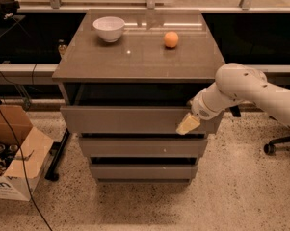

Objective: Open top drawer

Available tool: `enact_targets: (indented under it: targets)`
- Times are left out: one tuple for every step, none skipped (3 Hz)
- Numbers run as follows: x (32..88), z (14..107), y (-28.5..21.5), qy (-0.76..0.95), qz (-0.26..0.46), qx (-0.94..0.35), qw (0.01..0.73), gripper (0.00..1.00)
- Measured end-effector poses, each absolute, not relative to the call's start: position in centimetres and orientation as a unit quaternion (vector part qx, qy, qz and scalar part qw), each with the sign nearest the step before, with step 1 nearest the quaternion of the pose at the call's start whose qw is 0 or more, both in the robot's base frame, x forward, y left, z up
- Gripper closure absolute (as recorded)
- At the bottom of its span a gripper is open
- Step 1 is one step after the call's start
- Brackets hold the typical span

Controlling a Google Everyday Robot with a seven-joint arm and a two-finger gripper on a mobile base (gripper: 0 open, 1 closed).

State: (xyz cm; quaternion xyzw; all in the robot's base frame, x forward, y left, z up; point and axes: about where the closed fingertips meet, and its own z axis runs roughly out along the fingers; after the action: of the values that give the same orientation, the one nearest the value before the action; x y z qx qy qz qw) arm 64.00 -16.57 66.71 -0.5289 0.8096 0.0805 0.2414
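Note:
The top drawer is the uppermost, widest grey-brown front under the cabinet top. It stands pulled out a little, with a dark gap above its front panel. My gripper is at the drawer's right end, at the front panel near its upper edge. The white arm reaches in from the right. A pale fingertip lies against the panel.
A white bowl and an orange sit on the cabinet top. Two narrower drawers lie below. An open cardboard box and cables are on the floor at left. An office chair base is at right.

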Motion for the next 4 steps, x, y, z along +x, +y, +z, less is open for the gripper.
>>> enact_targets:
  targets:
    - [64.0,66.7,-16.6,0.810,0.081,-0.529,0.241,0.08]
    - [63.0,65.7,-16.4,0.800,0.092,-0.547,0.229,0.00]
    - [62.9,64.7,-16.1,0.788,0.124,-0.559,0.228,0.00]
    - [62.9,64.6,-16.1,0.787,0.125,-0.560,0.226,0.19]
